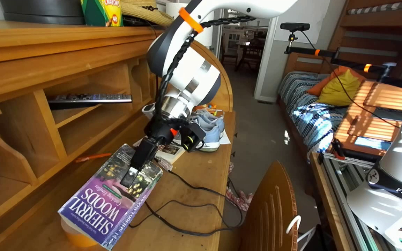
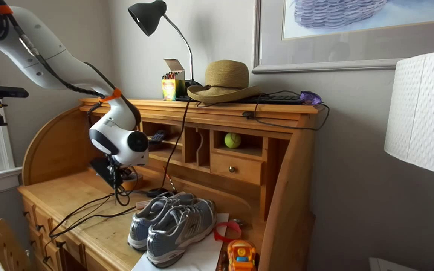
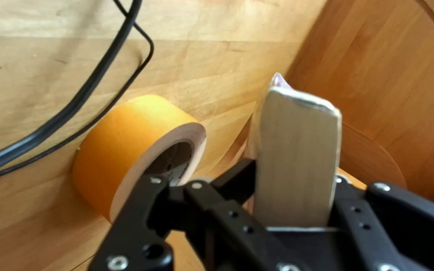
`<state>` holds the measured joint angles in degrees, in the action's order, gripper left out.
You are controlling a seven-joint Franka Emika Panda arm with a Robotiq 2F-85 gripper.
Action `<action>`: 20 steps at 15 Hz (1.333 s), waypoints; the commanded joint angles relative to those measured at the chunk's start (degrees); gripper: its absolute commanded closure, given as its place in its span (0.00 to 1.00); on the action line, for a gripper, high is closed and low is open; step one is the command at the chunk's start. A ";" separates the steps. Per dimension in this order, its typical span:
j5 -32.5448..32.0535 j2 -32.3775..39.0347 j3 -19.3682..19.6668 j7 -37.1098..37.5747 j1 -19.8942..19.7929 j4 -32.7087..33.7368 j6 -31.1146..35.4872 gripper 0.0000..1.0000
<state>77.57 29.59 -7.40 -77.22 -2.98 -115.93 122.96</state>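
A purple and dark paperback book hangs tilted over the desk, its cover facing up in an exterior view. My gripper is shut on it, one finger lying across the cover; the opposite finger is hidden behind the book. In the wrist view the pale page edges of the book fill the space between the jaws. An orange tape roll stands to the left of the book there, apart from it. The lower end of the book partly covers that roll in an exterior view. Elsewhere, the book shows as a dark slab beside the wrist.
Black cables loop across the desktop. Grey-blue sneakers stand on white paper with an orange toy car beside them. Desk cubbies holding a remote rise behind the book. A wooden chair stands at the front edge.
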 commanded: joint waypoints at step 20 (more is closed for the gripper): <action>48.93 -18.36 5.89 -11.85 7.44 -25.13 16.58 0.92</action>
<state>124.19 10.82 -3.43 -93.47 5.38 -141.79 142.16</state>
